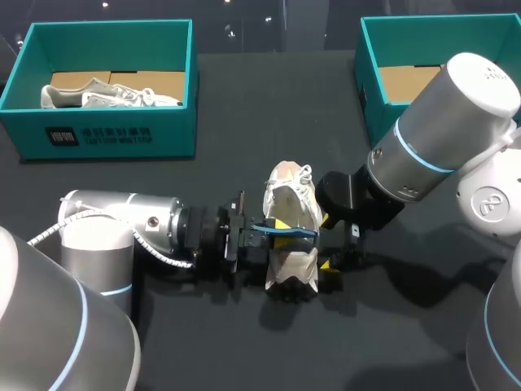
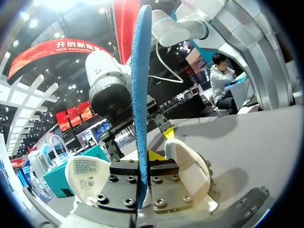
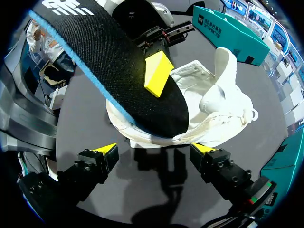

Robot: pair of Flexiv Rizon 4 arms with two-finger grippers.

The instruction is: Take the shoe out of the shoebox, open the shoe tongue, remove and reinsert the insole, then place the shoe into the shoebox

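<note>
While left gripper point(image 1: 275, 228) pinches insole point(image 3: 118, 61) (edge-on), right gripper point(image 3: 154, 154) splayed beside shoe point(image 3: 209, 99)

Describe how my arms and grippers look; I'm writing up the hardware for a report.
The left arm and right arm are silver-grey cylinders with light-blue rings at the joints; a white coiled cable runs along the left one. The left gripper and right gripper are black, with bright yellow fingertips.
</note>
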